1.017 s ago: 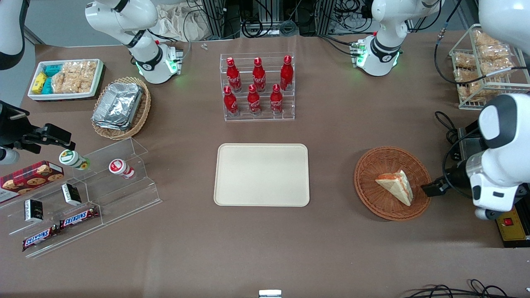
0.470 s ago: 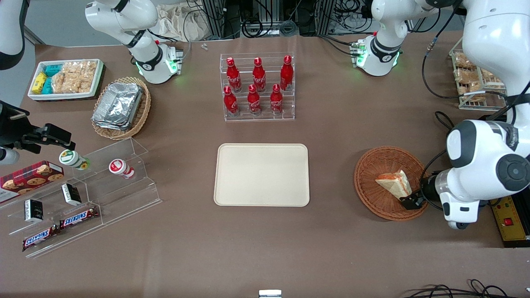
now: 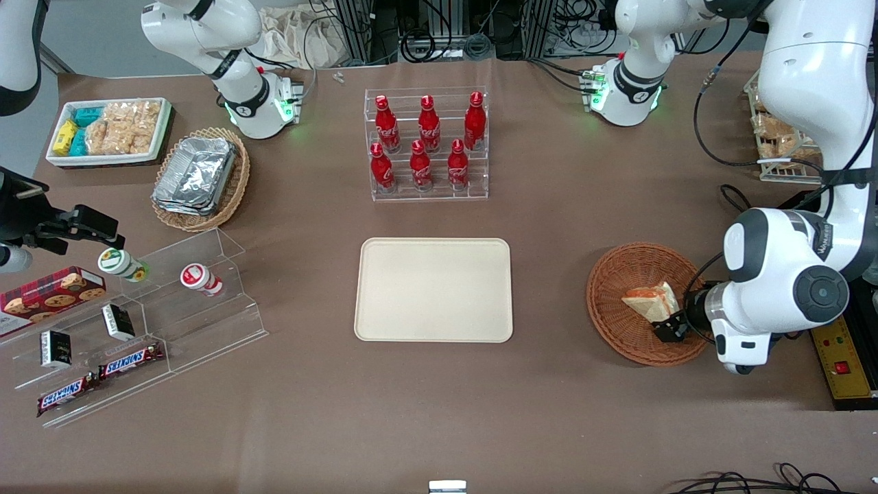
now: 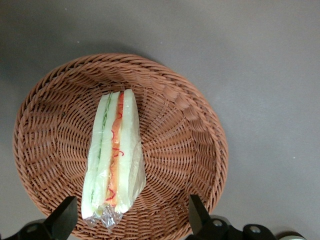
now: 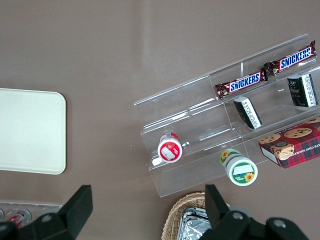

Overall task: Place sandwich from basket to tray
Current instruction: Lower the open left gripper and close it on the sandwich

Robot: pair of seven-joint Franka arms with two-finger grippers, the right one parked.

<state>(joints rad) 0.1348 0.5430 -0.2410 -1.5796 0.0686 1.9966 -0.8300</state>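
At lower right of the front view, the gripper (image 3: 669, 328) is hanging over the wicker basket (image 3: 612, 312), fingers spread apart to straddle the wrapped sandwich (image 4: 113, 159) lying inside, while the tray (image 3: 433, 289) is waiting mid-frame.

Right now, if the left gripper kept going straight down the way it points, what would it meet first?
Probably the sandwich: the open gripper hangs over its end in the basket. Depth is unclear; the fingers may straddle that end and reach the wicker.

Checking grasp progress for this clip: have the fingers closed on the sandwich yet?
No. In the left wrist view the gripper is open, its fingers spread apart over the sandwich lying in the basket.
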